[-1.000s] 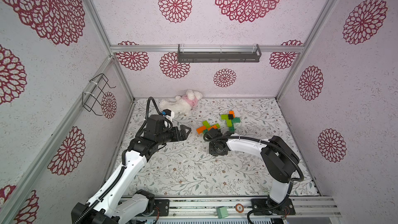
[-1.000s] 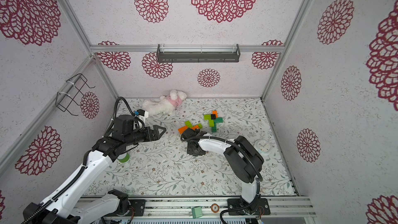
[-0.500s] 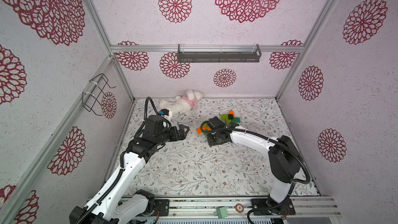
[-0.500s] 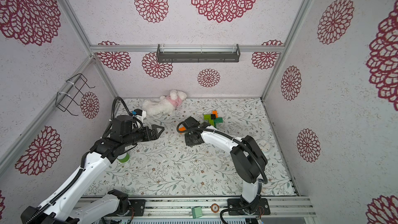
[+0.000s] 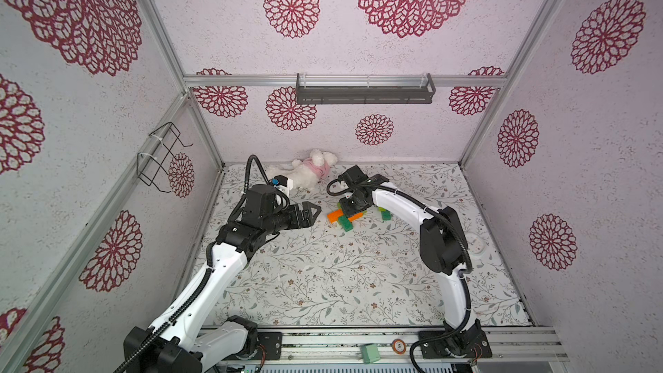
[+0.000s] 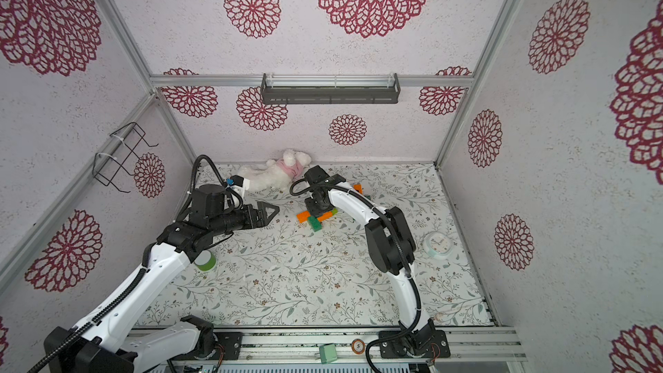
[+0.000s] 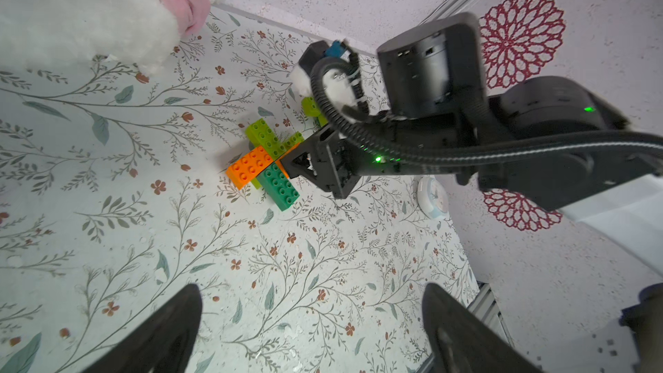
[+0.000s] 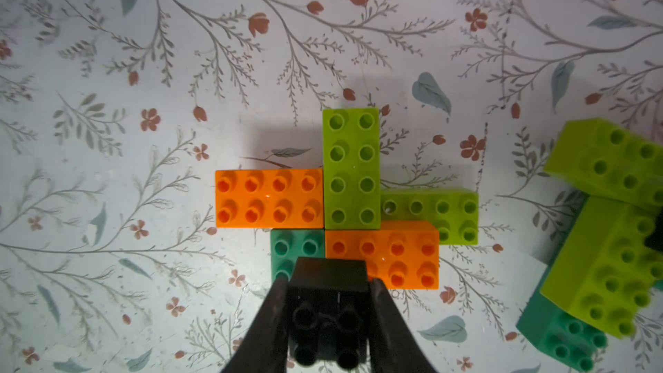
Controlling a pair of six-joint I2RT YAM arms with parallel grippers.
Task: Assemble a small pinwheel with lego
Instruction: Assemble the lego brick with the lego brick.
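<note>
The lego pinwheel [image 8: 351, 168] lies flat on the flowered mat: two orange bricks [image 8: 269, 198], two lime ones and a dark green brick [image 8: 290, 249] joined in a cross. It also shows in both top views [image 5: 337, 217] [image 6: 315, 219] and in the left wrist view [image 7: 265, 163]. My right gripper [image 8: 328, 288] is shut on a small black square brick [image 8: 328, 313], held just above the cross's middle. A second lime and dark green cluster [image 8: 606, 238] lies beside it, partly behind my right arm [image 5: 385, 214]. My left gripper [image 5: 312, 213] [image 7: 310, 303] hovers open and holds nothing, left of the cross.
A white plush toy [image 5: 308, 174] lies at the back wall behind my left wrist. A green tape roll [image 6: 205, 261] sits under my left arm. A round white clock [image 6: 437, 244] lies at the right. A dark shelf [image 5: 364, 89] and a wire rack [image 5: 159, 157] hang on the walls.
My right gripper has moved with the black brick from in front of the cross to over it, and the arm now covers much of the second cluster. My left arm has barely moved.
</note>
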